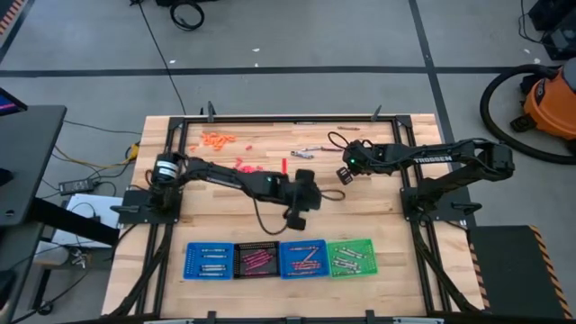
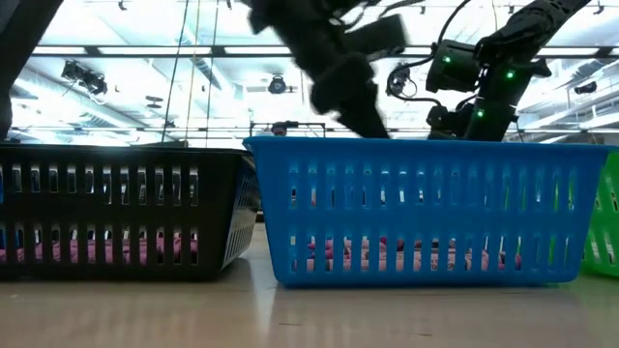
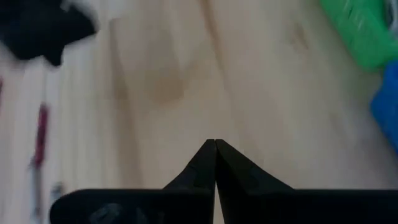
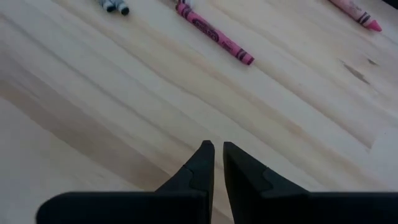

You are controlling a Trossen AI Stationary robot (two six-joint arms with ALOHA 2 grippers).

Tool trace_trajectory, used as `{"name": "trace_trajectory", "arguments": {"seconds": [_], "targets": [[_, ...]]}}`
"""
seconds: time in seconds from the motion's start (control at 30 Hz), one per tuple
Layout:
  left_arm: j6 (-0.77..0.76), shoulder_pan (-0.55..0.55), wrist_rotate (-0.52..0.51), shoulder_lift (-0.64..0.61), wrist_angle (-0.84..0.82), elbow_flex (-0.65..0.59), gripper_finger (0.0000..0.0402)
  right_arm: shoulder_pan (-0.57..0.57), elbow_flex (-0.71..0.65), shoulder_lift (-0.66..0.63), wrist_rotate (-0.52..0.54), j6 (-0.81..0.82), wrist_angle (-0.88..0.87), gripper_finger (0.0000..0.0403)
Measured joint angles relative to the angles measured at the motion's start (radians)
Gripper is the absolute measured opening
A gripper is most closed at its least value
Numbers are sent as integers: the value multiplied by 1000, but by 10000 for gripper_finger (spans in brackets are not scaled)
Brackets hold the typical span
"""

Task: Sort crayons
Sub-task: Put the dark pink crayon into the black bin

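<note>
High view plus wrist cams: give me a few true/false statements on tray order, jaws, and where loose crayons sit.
1. Four trays sit in a row at the table's near edge: blue tray, black tray, second blue tray, green tray. True.
2. The left gripper has its jaws wide open. False: the jaws are shut, tips together, with nothing between them.
3. The right gripper holds a magenta crayon. False: that crayon lies on the table ahead of it; the jaws are nearly shut on nothing.
4. A cluster of orange crayons lies loose at the table's far left. True.
5. The black tray is empty. False: it holds magenta crayons.
</note>
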Motion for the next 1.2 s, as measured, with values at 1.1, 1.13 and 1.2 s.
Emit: {"name": "trace_trajectory", "arguments": {"seconds": [1.1,1.13,1.2], "targets": [[172,463,235,-106,171,-254,15,38,0,0,77,-77,148,42],[172,473,229,-106,166,-254,15,39,0,0,75,-80,153,42],[134,489,226,-105,174,-254,15,39,0,0,75,-85,157,42]]}}
